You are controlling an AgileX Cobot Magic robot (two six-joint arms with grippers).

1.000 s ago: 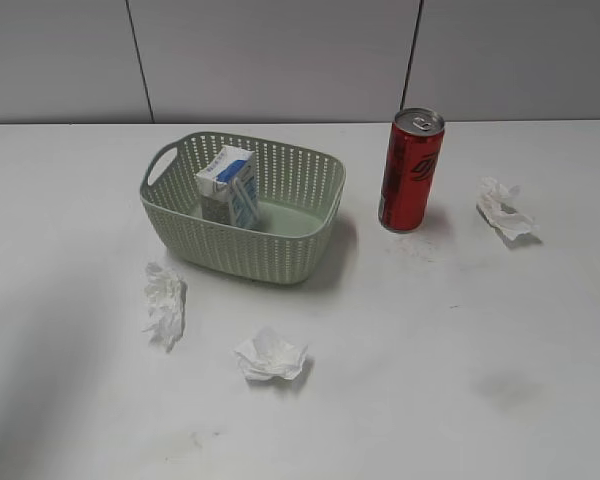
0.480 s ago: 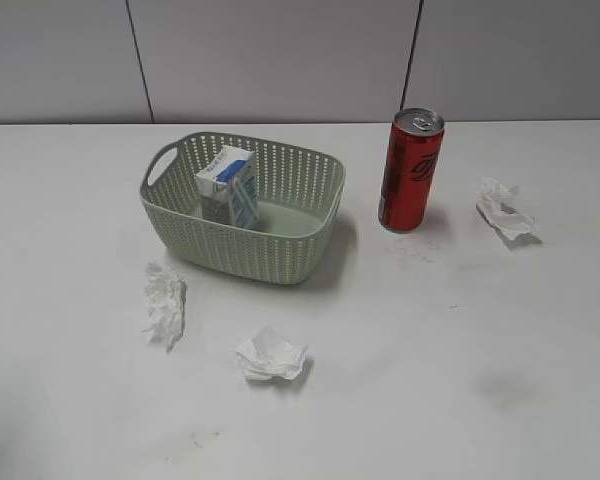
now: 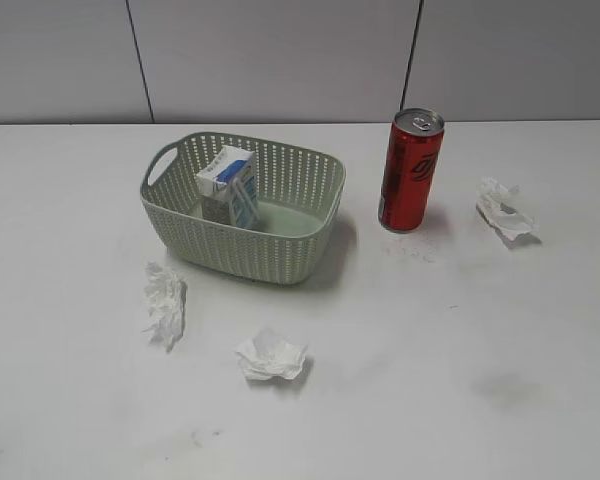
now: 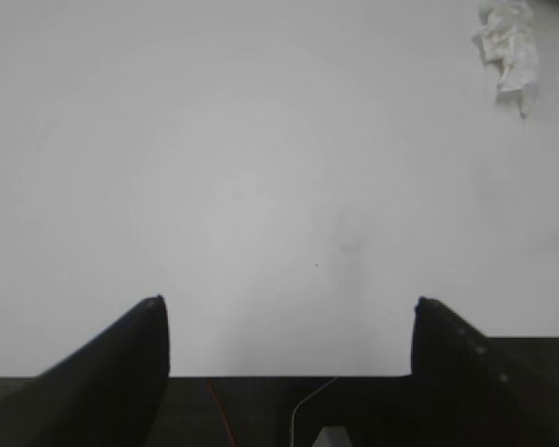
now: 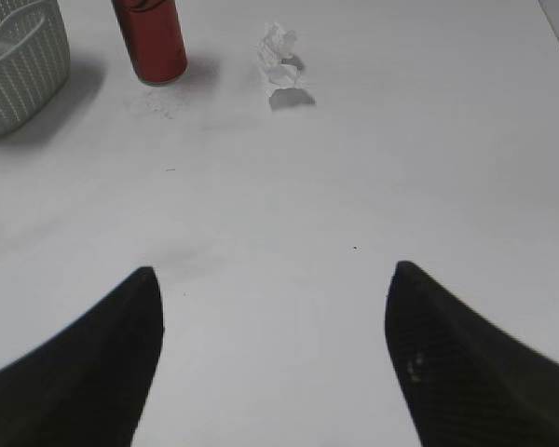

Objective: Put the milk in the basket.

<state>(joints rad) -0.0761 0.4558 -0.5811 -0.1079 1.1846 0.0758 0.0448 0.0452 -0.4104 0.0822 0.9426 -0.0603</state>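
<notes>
The milk (image 3: 228, 186), a small white carton with blue panels, stands upright inside the pale green basket (image 3: 280, 258) left of the table's middle in the exterior view. The basket's corner also shows in the right wrist view (image 5: 19, 65). Neither arm shows in the exterior view. My left gripper (image 4: 289, 303) is open and empty over bare white table near its front edge. My right gripper (image 5: 272, 270) is open and empty over bare table, well apart from the basket.
A red can (image 3: 411, 170) stands right of the basket, also in the right wrist view (image 5: 150, 37). Crumpled tissues lie at the right (image 3: 503, 208), front left (image 3: 165, 302) and front middle (image 3: 271, 356). One tissue shows in the left wrist view (image 4: 509, 47).
A faint shadow at the table's front left has faded out of the exterior view. The milk, basket and can have not moved.
</notes>
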